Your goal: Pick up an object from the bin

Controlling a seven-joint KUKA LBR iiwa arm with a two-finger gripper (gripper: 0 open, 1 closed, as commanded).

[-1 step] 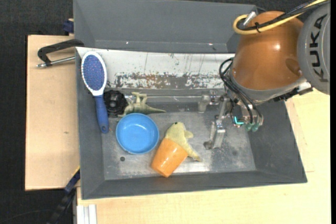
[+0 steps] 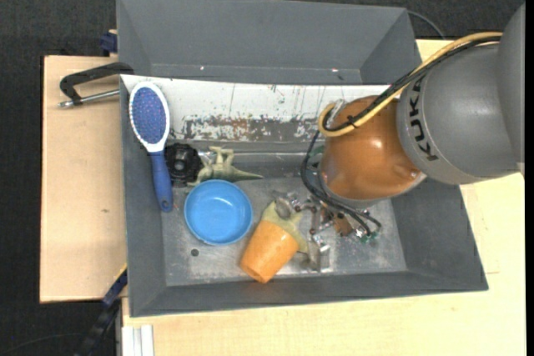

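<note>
The gripper (image 2: 310, 233) is low in the grey bin (image 2: 250, 29), under the orange wrist cover, near the front wall. The thing closest to it is an orange cup (image 2: 267, 253), which lies on its side just beside the gripper, on the side away from the arm. The cup's long axis runs slantwise: one end points up toward the gripper and the other points down toward the front wall. The metal parts of the gripper seem to touch or almost touch the near end of the cup, but the contact is hidden. Whether the gripper is apart or together I cannot tell, and I see nothing clearly held in it. Beyond the cup, farther from the gripper, a blue bowl (image 2: 219, 213) stands upright. Behind it are a pale green toy dinosaur (image 2: 219, 167) and a small black thing (image 2: 178, 161). A blue hairbrush (image 2: 152, 129) lies farthest away. In my judgement the cup is the likely target, and the next move depends on closing across its slanted body.
</note>
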